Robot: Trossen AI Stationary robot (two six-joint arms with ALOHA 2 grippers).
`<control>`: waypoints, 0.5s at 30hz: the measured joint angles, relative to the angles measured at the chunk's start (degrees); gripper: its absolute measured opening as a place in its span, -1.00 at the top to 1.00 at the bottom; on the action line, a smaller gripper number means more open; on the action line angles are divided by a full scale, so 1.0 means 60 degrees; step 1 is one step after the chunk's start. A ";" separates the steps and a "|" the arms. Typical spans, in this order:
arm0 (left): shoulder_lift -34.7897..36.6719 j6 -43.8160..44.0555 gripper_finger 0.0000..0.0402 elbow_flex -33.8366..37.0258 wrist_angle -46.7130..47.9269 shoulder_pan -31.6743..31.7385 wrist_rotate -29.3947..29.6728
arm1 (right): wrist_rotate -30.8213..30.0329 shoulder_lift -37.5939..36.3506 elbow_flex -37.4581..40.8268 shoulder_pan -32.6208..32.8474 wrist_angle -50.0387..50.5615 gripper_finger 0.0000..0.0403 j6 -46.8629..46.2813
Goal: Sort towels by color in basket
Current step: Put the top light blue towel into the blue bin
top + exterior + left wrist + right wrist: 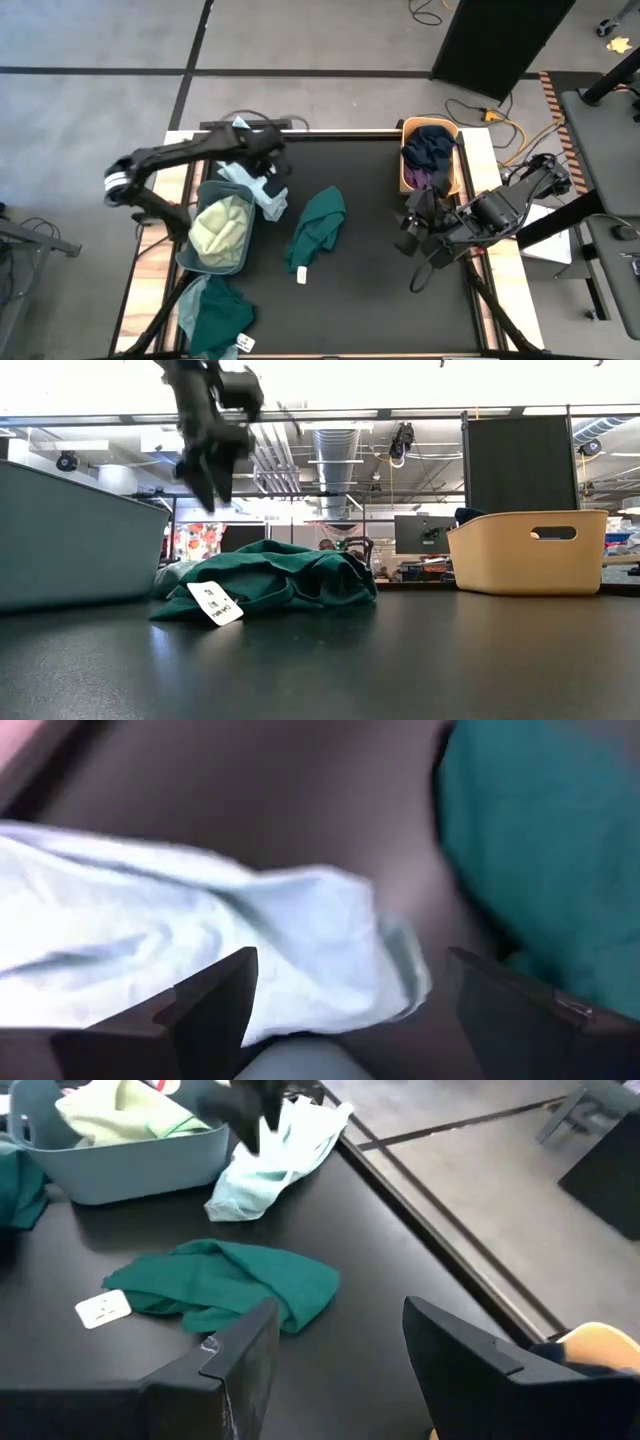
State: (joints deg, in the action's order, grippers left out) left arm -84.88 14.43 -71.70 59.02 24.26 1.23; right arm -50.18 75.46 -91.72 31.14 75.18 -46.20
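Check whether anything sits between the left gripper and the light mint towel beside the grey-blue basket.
Nothing visible does. The left gripper, fingers open, hangs directly above the light mint towel, which lies on the black table against the grey-blue plastic basket.

No legible text, tag [214,603] included.

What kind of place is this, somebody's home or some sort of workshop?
It looks like a lab or open workshop, not a home. Exposed ducts hang from the ceiling, cables trail over a taped concrete floor, and two robot arms work at a black table sorting towels.
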 joint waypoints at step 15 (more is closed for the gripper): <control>-0.3929 0.0705 -0.36 0.0085 -0.0020 -0.0042 0.0404 | 0.0114 0.0000 0.0004 0.0032 0.0265 -0.02 0.0132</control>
State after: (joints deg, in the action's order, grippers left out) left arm -108.46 18.65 -71.19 58.90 24.01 3.65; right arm -49.50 75.46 -91.70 31.33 76.77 -45.41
